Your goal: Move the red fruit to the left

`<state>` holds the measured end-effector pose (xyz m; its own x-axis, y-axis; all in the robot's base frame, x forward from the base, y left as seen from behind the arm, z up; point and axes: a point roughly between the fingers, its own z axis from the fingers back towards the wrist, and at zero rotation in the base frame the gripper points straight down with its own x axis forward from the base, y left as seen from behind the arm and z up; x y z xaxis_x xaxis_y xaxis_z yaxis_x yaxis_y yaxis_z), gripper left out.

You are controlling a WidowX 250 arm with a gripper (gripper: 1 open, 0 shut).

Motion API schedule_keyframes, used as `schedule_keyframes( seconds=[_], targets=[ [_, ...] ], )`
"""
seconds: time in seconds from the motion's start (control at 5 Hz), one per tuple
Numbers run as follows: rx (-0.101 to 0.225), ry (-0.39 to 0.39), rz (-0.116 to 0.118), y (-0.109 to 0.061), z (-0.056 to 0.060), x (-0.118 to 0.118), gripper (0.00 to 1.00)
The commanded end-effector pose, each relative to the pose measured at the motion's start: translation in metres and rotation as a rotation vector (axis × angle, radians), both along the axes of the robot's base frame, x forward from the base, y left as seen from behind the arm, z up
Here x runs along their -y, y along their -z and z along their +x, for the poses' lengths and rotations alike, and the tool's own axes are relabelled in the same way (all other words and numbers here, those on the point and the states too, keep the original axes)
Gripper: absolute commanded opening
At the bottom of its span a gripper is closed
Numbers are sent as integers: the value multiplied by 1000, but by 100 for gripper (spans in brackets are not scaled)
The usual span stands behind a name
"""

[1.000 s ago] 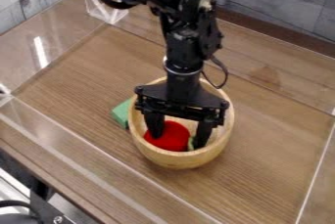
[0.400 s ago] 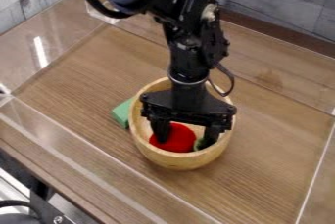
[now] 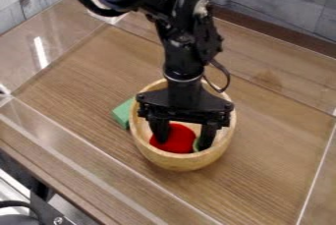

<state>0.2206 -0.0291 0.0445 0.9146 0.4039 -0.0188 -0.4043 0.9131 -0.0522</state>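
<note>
- A wood-grain worktop (image 3: 92,91) fills the scene, ringed by low clear plastic walls (image 3: 53,42), with a grey planked wall along the far edge.
- A light round wooden bowl (image 3: 186,155) stands on the worktop near the middle, somewhat toward the near side.
- Inside that bowl lies the small bright red rounded toy fruit (image 3: 171,141); only part of its red surface shows, in the left half of the bowl's hollow, and a small green stem piece shows at the fruit's right side.
- A flat green block (image 3: 126,113) lies on the worktop touching or just beside the bowl's left outer wall; its right part is hidden behind the bowl.
- A black jointed robot arm (image 3: 184,32) comes in from the far left top and drops almost straight down over the bowl.
- The black end effector (image 3: 180,132) is lowered into the bowl, its fingers spread apart.
- One finger (image 3: 148,129) stands at the left of the red fruit, and the other (image 3: 210,134) at its right near the bowl's right inner wall.
- The fruit sits between the two fingers, but whether either finger touches it cannot be told, and it rests low in the bowl, not lifted.
</note>
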Motion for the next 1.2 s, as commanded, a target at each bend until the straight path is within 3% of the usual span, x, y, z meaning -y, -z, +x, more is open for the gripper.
schedule_keyframes(
  seconds=[0.0, 0.6, 0.8, 1.0],
  targets=[
    [47, -14, -4, -16, 8, -1, 0],
    [75, -123, -2, -27, 17, -5, 0],
    [80, -181, 2, -24, 20, -10, 100],
    [86, -205, 7, -22, 20, -17, 100]
  ],
)
